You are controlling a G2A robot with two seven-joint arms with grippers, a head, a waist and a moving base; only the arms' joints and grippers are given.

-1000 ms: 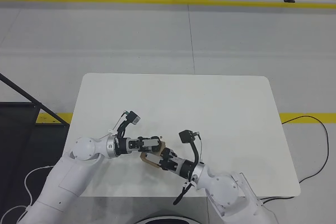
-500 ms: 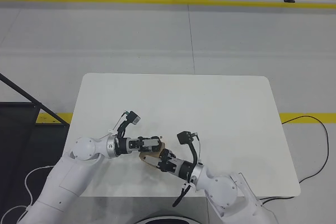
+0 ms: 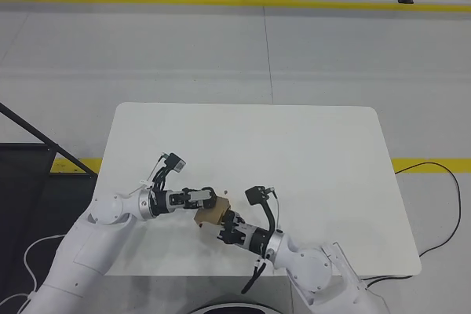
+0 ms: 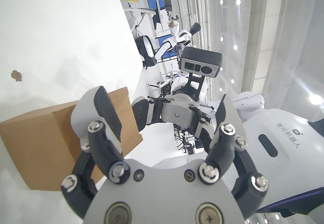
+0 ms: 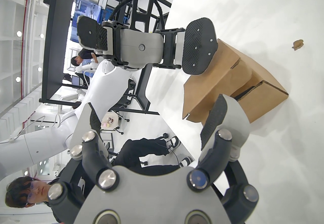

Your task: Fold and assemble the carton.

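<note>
Left pincer (image 4: 164, 103) has backed off, gaping and empty beside the carton (image 4: 50, 138); right pincer (image 5: 155, 108) gapes opposite, so folding remains unfinished

Bright, even light comes from round ceiling lamps (image 4: 238, 2), which flare white. The white table (image 3: 322, 157) is washed out, with a soft, faint shadow beside the carton (image 5: 263, 92). The 2 wrist views bend lines at their edges.

Matt cardboard carton (image 3: 212, 210), smooth white table (image 3: 314, 157)
</note>
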